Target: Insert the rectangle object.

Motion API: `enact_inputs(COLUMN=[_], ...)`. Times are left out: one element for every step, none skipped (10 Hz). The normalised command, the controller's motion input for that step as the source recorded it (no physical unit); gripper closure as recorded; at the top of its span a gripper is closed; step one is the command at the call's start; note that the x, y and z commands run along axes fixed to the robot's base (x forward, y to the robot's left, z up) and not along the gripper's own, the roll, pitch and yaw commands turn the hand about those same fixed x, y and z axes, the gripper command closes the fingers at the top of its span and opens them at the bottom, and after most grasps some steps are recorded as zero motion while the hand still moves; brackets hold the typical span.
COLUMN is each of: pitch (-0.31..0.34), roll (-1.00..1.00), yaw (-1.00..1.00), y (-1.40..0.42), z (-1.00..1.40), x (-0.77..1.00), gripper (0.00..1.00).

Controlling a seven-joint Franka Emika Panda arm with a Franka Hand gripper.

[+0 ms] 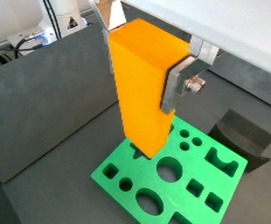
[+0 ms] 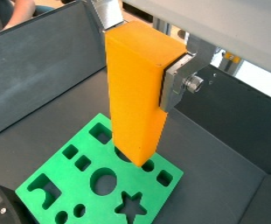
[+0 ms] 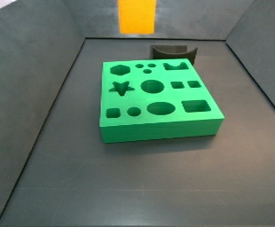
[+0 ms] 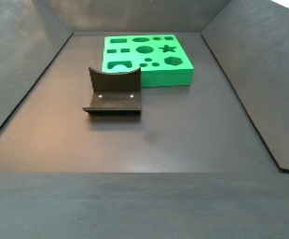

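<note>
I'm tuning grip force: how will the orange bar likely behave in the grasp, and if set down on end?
The rectangle object looks rigid: its straight edges show no bending in both wrist views. Its smooth flat faces may slip, since the tool seems to clamp only a small patch. Tall on a small rectangular end, it would probably tip easily if stood on the green block.

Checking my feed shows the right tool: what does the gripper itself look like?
In both wrist views the gripper has flat silver metal finger plates, one fastened with a round silver bolt. The body above looks white. No cables or markings visible on it.
</note>
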Motion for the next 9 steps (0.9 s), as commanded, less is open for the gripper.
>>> enact_inputs(pitch=[0.000, 0.000, 0.000, 0.000, 0.000, 0.020, 0.081, 0.179, 0.171], roll=[-0.20, -0.21, -0.21, -0.21, -0.12, 0.10, 0.19, 0.18, 0.13], yaw=[0.14, 0.12, 0.09, 0.09, 0.03, 0.00, 0.00, 0.00, -0.02], y=[0.11, 0.15, 0.10, 0.09, 0.05, 0.00, -0.10, -0.31, -0.35], z=[-0.95, -0.96, -0.98, -0.98, -0.85, -0.57, -0.58, -0.37, -0.15], x=[0.91, 0.94, 0.95, 0.96, 1.00, 1.00, 1.00, 0.77, 0.75], gripper=[1.00, 1.00, 1.00, 1.00, 1.00, 1.00, 1.00, 1.00, 1.00])
